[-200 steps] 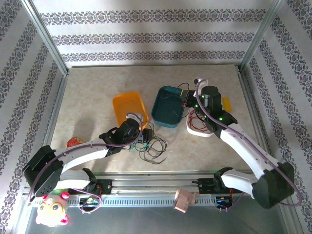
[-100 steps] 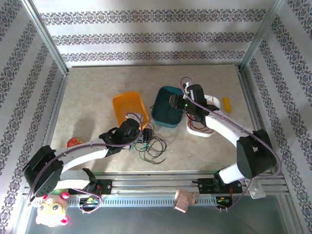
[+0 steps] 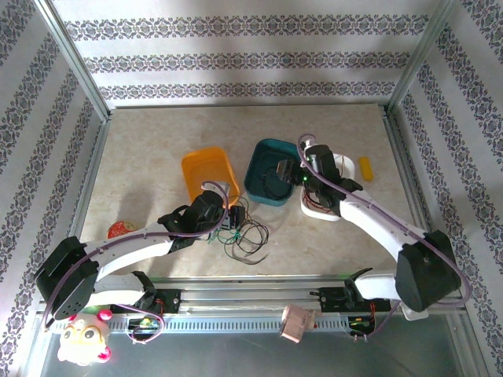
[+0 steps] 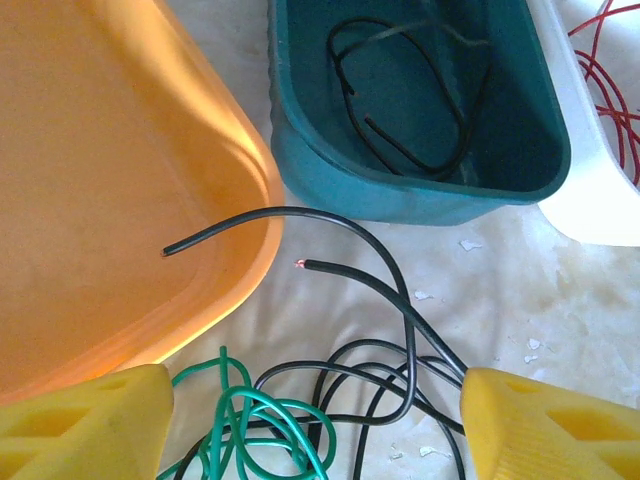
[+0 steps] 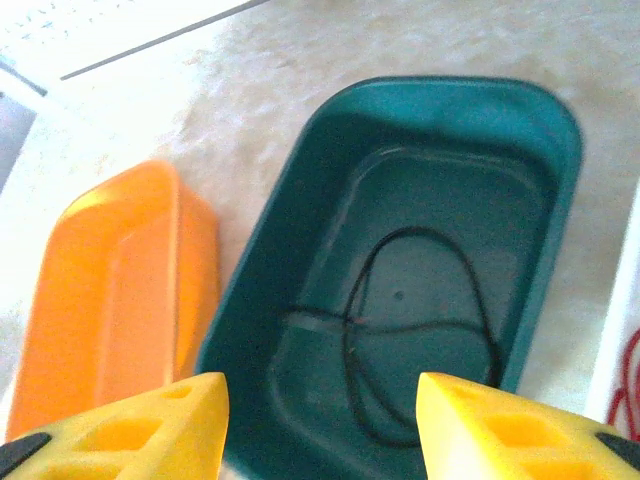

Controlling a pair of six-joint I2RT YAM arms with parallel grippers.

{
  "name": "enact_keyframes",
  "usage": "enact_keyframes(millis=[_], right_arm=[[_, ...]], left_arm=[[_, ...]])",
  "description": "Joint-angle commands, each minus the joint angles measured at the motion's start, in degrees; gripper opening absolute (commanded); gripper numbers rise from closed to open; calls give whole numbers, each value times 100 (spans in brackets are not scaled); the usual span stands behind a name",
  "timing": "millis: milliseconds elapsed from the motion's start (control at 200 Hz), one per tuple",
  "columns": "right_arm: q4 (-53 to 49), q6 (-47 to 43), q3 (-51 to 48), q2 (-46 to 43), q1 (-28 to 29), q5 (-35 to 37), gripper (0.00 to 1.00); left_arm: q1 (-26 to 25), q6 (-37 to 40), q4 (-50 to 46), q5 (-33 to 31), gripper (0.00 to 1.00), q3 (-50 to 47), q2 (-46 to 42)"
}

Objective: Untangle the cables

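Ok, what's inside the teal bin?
Black cable lies looped on the teal bin's floor; nothing red or green. The right jaws cover its near end.

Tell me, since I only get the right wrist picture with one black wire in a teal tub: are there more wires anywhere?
Observer: Yes. A loose tangle of green and black cables lies on the table, right at the left gripper.
Operator: Is it holding any?
Observer: No. Its yellow fingers are spread apart, with the tangle between them and nothing pinched.
Operator: What's the red sliver at my right edge?
Observer: Red cables, lying in a white tray beside the teal tub.
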Motion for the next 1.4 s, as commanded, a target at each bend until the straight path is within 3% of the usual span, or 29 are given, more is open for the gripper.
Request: enact_keyframes(millis=[0, 140, 295, 395, 520, 640, 720, 959, 1394], right_arm=[[-133, -6, -332, -205, 455, -237, 53], [156, -75, -666, -111, 1158, -974, 52], [454, -8, -745, 313, 1634, -1330, 51], [552, -6, -619, 688, 1787, -1443, 50], [596, 28, -449, 1138, 1859, -1311, 45], [582, 51, -400, 1258, 1841, -839, 10], [590, 35, -481, 1006, 1820, -696, 2], [200, -189, -599, -440, 1794, -99, 0], [267, -575, -447, -3037, 1497, 1533, 0]], left_arm=[[-7, 232, -10, 157, 75, 147, 77], [-7, -19, -42, -155, 76, 30, -30], [1, -892, -791, -1709, 77, -33, -432], [2, -1152, -1022, -2106, 77, -130, -684], [1, -1071, -1076, -1981, 78, -178, -809], [1, -915, -981, -1683, 78, -222, -749], [1, -862, -911, -1468, 78, -222, -650], [-40, -452, -447, -592, 75, -51, -50], [-86, -361, -719, -607, 65, 289, 658]])
